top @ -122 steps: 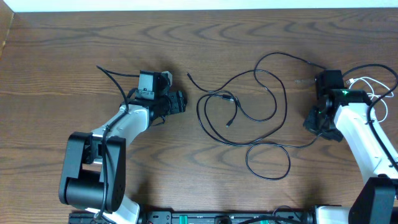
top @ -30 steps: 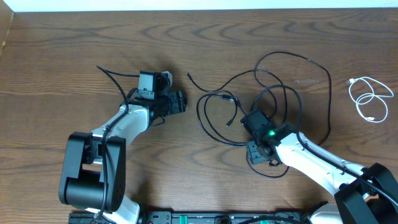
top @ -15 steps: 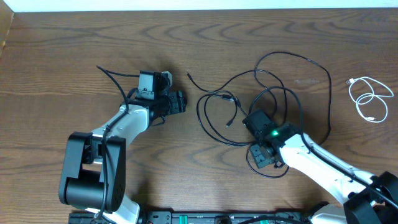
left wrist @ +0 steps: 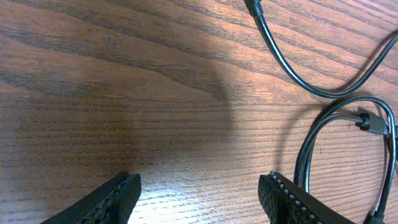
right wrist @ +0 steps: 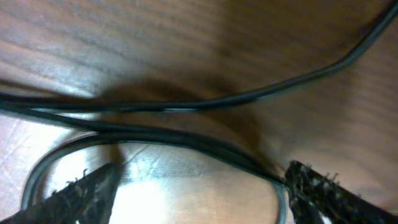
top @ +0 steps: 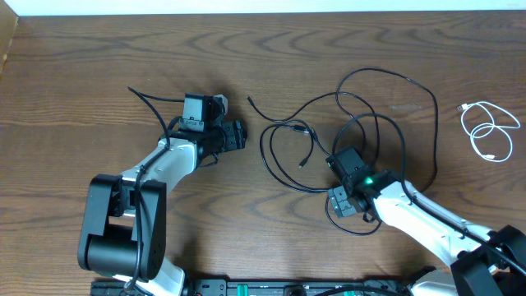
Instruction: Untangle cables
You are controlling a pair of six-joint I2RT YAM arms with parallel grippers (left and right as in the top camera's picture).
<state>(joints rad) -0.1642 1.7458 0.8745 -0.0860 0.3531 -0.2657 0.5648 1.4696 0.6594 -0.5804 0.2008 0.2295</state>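
Note:
Several thin black cables (top: 292,127) lie in overlapping loops at mid-table. A shorter white cable (top: 477,105) is coiled apart from them at the far right. My right gripper (top: 341,203) is down over the lower loops of the tangle. In the right wrist view it (right wrist: 199,186) stands open, its fingers straddling a black loop (right wrist: 186,140) that lies on the wood, nothing pinched. My left gripper (top: 240,136) rests left of the tangle. In its own view it (left wrist: 199,186) is open over bare wood, and black cable (left wrist: 292,78) curves just ahead on the right.
A thick black wire (top: 148,100) runs from the left arm's wrist toward the back left. The wooden table (top: 99,57) ends at a pale wall along the back, and the arm bases stand at the front edge.
The right gripper's jaws have spread wider, and its wrist has moved to the left and toward the front over the loops. The left arm has not moved.

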